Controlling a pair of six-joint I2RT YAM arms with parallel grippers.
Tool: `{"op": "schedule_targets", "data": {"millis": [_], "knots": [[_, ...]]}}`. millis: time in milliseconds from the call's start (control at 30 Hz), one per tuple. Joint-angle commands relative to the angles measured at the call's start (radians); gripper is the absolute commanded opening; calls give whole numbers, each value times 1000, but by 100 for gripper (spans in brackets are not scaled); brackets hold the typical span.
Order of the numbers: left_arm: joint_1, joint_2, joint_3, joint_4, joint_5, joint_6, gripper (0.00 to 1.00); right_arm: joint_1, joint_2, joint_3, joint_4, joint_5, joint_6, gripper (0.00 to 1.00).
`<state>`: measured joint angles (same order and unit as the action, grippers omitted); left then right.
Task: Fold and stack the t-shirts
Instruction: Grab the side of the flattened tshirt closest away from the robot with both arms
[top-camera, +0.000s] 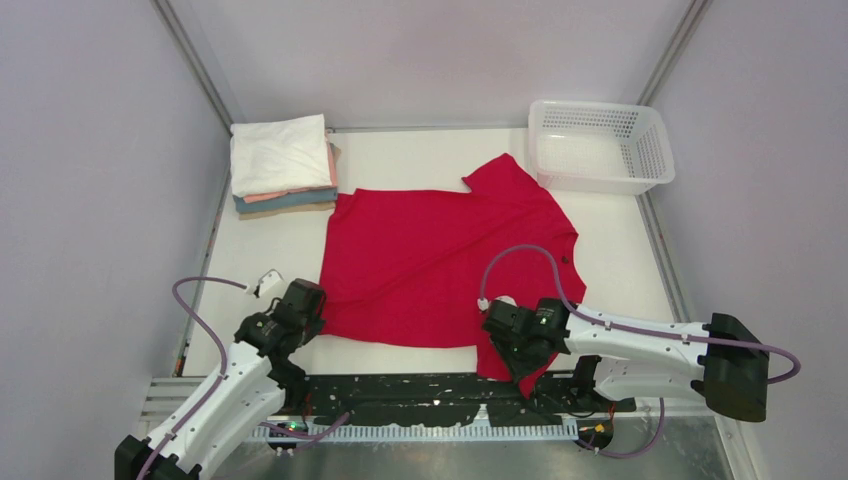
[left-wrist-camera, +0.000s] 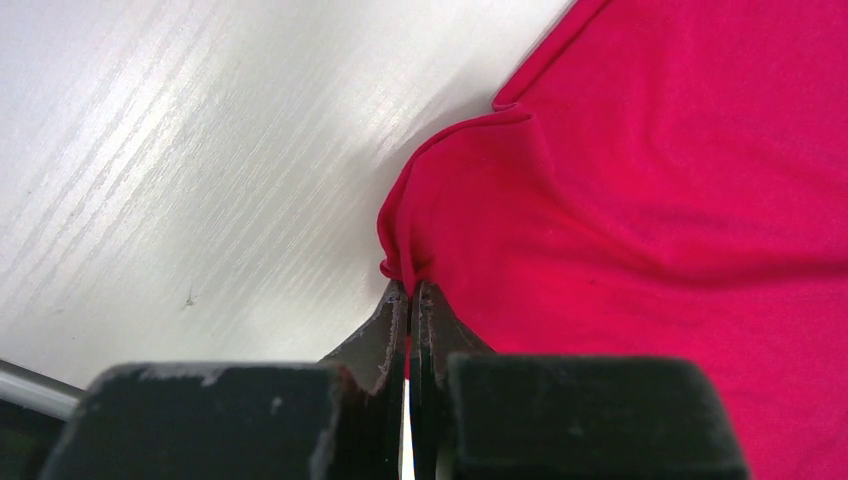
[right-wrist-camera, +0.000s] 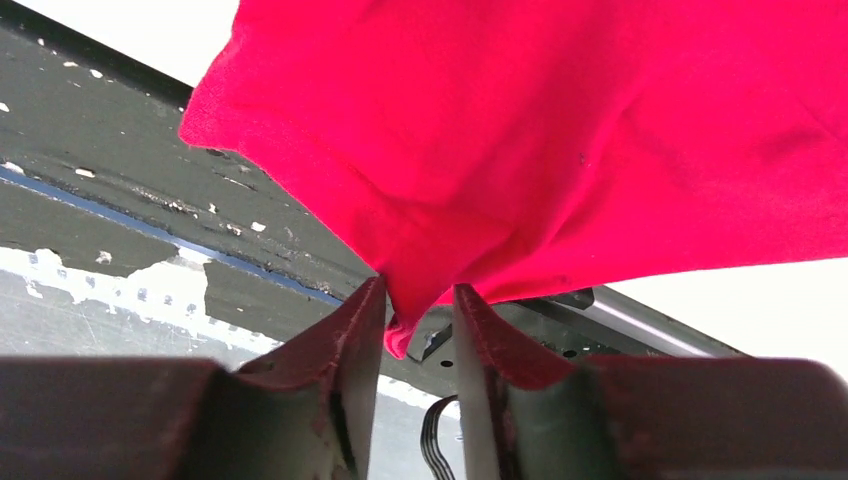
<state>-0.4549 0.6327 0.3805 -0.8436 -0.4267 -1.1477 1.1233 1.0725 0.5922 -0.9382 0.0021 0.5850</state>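
The bright red t-shirt (top-camera: 430, 255) lies spread flat in the middle of the table, with one sleeve toward the basket. My left gripper (top-camera: 300, 312) is shut on the shirt's near left edge, and a small fold of red cloth (left-wrist-camera: 405, 255) is pinched between the closed fingertips. My right gripper (top-camera: 512, 352) is closing on a bunched fold of the shirt's near right part (right-wrist-camera: 420, 290); its jaws stand slightly apart around the cloth, over the table's front edge. A stack of folded t-shirts (top-camera: 282, 165), white on top of salmon, teal and tan, sits at the back left.
A white plastic mesh basket (top-camera: 600, 145) stands at the back right. The black front rail (top-camera: 420, 400) runs between the arm bases. A small white fitting joins the purple tube to the left arm. Grey walls close in the table on both sides.
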Motion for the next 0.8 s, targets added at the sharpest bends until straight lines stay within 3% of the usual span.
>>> {"op": "schedule_targets", "data": {"millis": [0, 100, 167, 467, 767], "knots": [[5, -5, 5, -11, -55, 6, 0, 23, 14, 3, 0, 21, 51, 32], [6, -15, -2, -8, -48, 6, 0, 29, 13, 9, -15, 44, 84, 10], [5, -27, -2, -16, -34, 5, 0, 33, 0, 19, -33, 39, 90, 6], [5, -187, 12, -208, 1, -67, 0, 113, -78, 58, -197, -130, 84, 6], [5, -315, -38, -223, 48, -85, 0, 143, -98, 107, -261, -149, 49, 6]]}}
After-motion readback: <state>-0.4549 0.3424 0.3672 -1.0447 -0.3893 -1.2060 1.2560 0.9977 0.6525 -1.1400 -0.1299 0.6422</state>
